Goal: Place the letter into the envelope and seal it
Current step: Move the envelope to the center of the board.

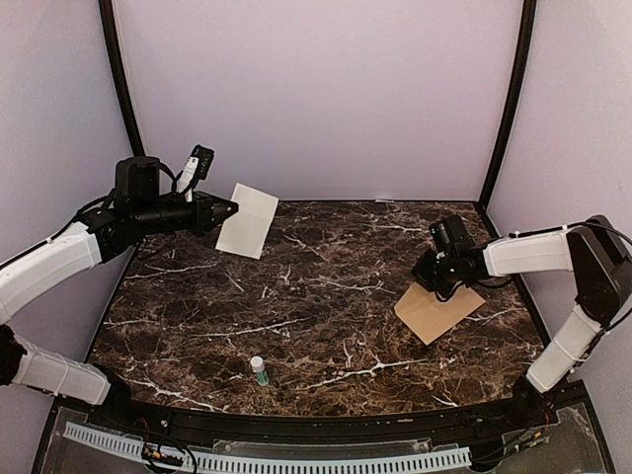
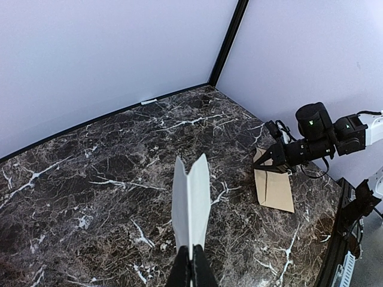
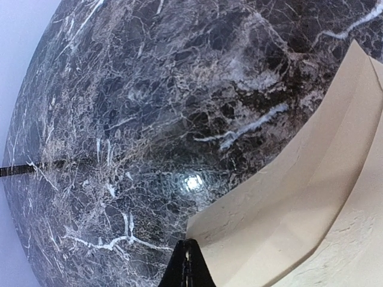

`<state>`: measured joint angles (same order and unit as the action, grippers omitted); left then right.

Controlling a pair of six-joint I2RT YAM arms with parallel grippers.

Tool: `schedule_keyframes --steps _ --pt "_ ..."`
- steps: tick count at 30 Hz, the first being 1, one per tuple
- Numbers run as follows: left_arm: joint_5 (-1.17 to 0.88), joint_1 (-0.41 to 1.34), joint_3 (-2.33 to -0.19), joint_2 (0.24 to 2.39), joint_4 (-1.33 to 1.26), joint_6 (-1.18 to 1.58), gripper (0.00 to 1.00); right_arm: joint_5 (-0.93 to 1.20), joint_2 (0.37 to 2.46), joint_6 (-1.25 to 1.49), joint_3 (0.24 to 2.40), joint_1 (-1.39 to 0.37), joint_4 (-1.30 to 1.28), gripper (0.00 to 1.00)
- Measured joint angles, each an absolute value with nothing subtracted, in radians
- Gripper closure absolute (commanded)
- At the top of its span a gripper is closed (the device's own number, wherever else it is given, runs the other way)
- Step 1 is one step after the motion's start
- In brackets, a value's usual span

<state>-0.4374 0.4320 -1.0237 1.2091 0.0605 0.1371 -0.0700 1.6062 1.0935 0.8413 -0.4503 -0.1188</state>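
Observation:
The letter (image 1: 249, 219) is a folded cream-white sheet held in the air over the table's back left. My left gripper (image 1: 229, 209) is shut on its near edge. In the left wrist view the letter (image 2: 191, 203) sticks forward from the closed fingertips (image 2: 192, 269), folded into a V. The tan envelope (image 1: 439, 311) lies flat at the table's right. My right gripper (image 1: 435, 283) is at its far left corner, shut on the edge of the flap. The right wrist view shows the envelope (image 3: 299, 209) with its flap lifted at the closed fingertips (image 3: 188, 266). The envelope also shows in the left wrist view (image 2: 276, 190).
A small green tube with a white cap (image 1: 259, 370) stands near the front middle of the dark marble table (image 1: 316, 296). Purple walls and black corner posts (image 1: 506, 99) enclose the back and sides.

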Motion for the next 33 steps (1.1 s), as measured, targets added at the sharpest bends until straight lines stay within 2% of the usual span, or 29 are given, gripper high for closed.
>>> schedule_keyframes --steps 9,15,33 --pt "-0.438 0.432 -1.024 1.209 0.060 0.137 1.00 -0.084 1.599 1.077 0.844 -0.451 -0.181 0.68" --pt "-0.442 0.432 -1.024 1.209 0.060 0.137 1.00 -0.159 1.549 1.048 0.891 -0.451 -0.288 0.58" --pt "-0.467 0.432 -1.024 1.212 0.060 0.138 1.00 -0.229 1.552 1.032 0.946 -0.451 -0.400 0.55"
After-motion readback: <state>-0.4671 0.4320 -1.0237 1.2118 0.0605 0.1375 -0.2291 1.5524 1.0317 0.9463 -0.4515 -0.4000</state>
